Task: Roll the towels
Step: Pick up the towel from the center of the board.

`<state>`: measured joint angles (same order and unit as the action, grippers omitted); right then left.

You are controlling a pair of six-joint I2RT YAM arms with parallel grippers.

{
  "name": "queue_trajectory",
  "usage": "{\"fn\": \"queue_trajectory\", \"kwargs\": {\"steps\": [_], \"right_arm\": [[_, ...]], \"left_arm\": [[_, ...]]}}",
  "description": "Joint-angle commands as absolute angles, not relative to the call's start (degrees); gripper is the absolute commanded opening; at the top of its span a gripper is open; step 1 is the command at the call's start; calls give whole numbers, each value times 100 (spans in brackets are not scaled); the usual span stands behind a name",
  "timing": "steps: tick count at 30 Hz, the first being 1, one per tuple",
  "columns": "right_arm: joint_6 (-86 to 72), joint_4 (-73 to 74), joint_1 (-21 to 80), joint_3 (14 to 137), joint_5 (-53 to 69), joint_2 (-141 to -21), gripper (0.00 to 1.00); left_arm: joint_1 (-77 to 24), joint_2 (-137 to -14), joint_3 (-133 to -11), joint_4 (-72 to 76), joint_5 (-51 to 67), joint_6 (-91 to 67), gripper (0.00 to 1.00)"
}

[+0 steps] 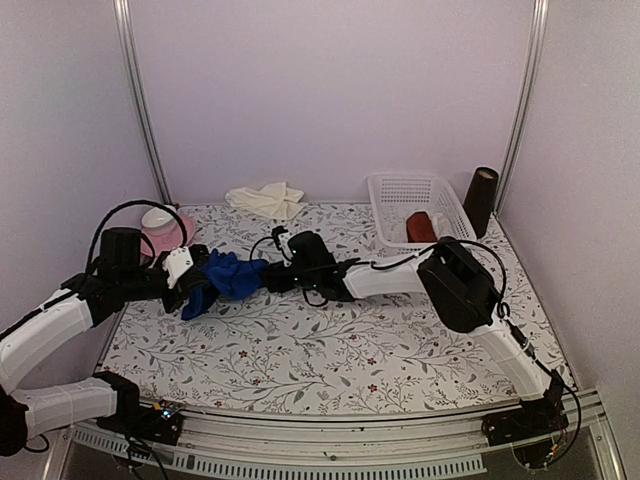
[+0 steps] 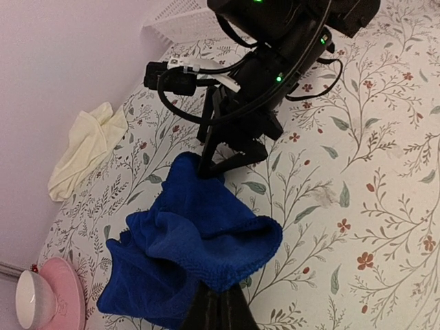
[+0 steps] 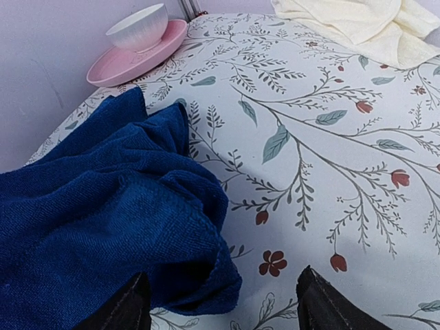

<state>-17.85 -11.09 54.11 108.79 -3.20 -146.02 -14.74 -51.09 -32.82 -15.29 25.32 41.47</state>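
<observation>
**Blue towel pinched**

Top: blue towel (image 1: 228, 275) bunched on the table's (image 1: 330, 350) left, cream towel (image 1: 265, 198) at the back edge.
Left wrist: my left gripper (image 2: 216, 309) squeezes the blue edge tight.
Right wrist: my right gripper (image 3: 223, 276) is open by its hem, with bare room beside.

Floral-patterned bench (image 1: 330, 350), pink saucer (image 1: 178, 232) at left rear carrying upright white cup (image 1: 158, 217), white mesh basket (image 1: 400, 190) at right rear holding dark red roll (image 1: 421, 227), dark upright cylinder (image 1: 481, 200) just beside basket
</observation>
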Motion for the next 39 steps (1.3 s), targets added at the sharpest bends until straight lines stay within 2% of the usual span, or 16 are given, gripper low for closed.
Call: {"fn": "queue_trajectory", "kwargs": {"steps": [1,4,10,12,13,15,16,22,31,39], "right_arm": [[-2002,-1409,5423,11176,-221,-14856,71],[-2053,-1385,5423,11289,-302,-14956,64],[-2109,-1283,5417,11369,-325,-15031,45],[-2103,-1251,5422,11366,-303,-15018,35],[-2068,-1242,5421,11352,-287,-14976,28],[-1997,-1226,5423,11277,-286,-14861,7],[-1915,-1222,5421,11208,-327,-14759,3],[-1355,-1020,5431,10373,-835,-13566,2],[44,-111,5430,8840,-1743,-11031,2],[196,1464,5464,7363,-1857,-9090,2]], "left_arm": [[-1490,-5115,-3181,-1369,2637,4113,0],[-1492,-5137,-3172,-1354,2649,4113,0],[-1492,-5116,-3178,-1354,2666,4104,0],[-1493,-5099,-3165,-1349,2664,4096,0],[-1490,-5093,-3158,-1332,2659,4096,0],[-1488,-5097,-3141,-1277,2606,4068,0],[-1488,-5090,-3139,-1217,2549,4020,0],[-1478,-5011,-3137,-668,2050,3771,0],[-1481,-5027,-3721,-1140,2088,3998,0],[-1556,-5115,-4190,-2179,2965,4508,0]]}}
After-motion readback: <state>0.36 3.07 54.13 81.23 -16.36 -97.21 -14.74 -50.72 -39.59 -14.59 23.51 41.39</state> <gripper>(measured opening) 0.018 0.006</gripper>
